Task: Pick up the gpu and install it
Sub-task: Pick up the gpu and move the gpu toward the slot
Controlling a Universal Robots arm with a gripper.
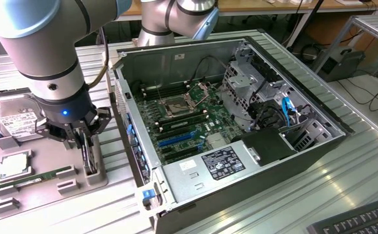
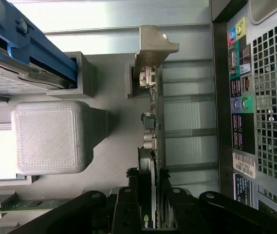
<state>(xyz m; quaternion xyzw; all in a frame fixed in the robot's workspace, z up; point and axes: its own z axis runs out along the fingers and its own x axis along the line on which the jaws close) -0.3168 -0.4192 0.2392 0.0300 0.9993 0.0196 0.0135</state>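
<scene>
The gpu (image 1: 91,165) stands on its edge in a slot of the grey holder tray (image 1: 46,195), at the exterior view's left, beside the open computer case (image 1: 241,122). In the wrist view the gpu (image 2: 154,122) runs away from the camera, and its silver end bracket (image 2: 153,46) is at the far end. My gripper (image 1: 85,140) is straight above it, lowered onto its top edge. The black fingers (image 2: 127,204) press against both faces of the card, so my gripper (image 2: 148,214) is shut on it. The card still sits in the tray.
In the same tray lie a silver hard drive (image 1: 13,119), a CPU (image 1: 13,165) and a green RAM stick (image 1: 33,178). The case lies on its side with its motherboard (image 1: 182,117) and blue slot (image 1: 176,139) exposed. Its rear ports (image 2: 240,97) are close by. A keyboard (image 1: 364,222) lies at the exterior view's lower right.
</scene>
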